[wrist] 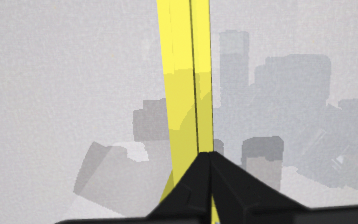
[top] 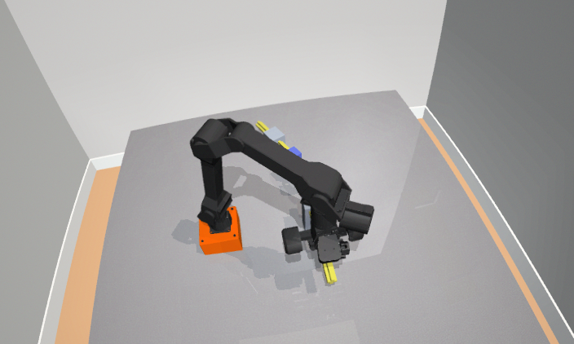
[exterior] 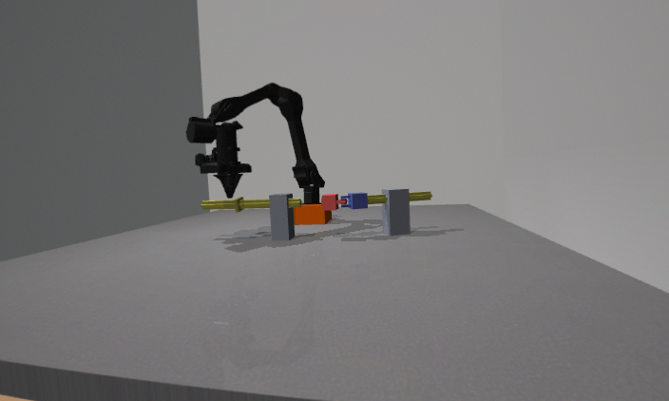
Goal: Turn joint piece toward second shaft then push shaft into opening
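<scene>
The red joint piece [exterior: 329,201] is hinged to the blue part [exterior: 357,200] [top: 294,152] on the first shaft [exterior: 420,196] [top: 261,125], which is held in its grey block [exterior: 396,214] [top: 274,134]. The arm hides the red piece in the top view. The second yellow shaft [exterior: 256,203] [top: 329,273] [wrist: 186,60] passes through the other grey block [exterior: 280,219] [top: 306,217]. Its inner end is apart from the red piece in the exterior view. My gripper [exterior: 229,196] [wrist: 208,160] is shut and empty, pointing down just above the shaft's outer part, close beside its collar [exterior: 238,203]. Contact cannot be told.
The orange base [top: 219,243] [exterior: 313,214] of the arm stands to the left of the second shaft in the top view. Both blocks stand on the grey table [top: 161,297] [exterior: 345,303]. The forearm passes over the space between the blocks in the top view.
</scene>
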Controlling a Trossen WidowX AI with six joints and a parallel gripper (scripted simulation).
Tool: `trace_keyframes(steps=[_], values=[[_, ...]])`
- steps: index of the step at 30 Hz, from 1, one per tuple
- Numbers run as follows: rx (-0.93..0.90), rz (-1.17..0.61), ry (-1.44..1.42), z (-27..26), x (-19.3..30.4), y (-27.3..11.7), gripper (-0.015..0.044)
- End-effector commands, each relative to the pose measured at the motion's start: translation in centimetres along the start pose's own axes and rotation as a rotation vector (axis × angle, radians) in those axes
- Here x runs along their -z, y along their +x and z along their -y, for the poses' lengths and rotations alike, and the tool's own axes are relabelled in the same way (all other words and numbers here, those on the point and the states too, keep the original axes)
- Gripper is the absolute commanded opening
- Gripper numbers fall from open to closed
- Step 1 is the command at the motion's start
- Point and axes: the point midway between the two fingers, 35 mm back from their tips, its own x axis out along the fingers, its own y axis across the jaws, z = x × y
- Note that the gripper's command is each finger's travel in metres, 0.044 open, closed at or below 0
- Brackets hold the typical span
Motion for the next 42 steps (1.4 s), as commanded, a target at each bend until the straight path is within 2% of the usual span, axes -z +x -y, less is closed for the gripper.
trace_keyframes(steps=[1,42], values=[[0.007,-0.002,0.004,0.14,0.03,0.83,0.0],[-0.011,0.015,0.002,0.2,0.08,1.71,0.0]])
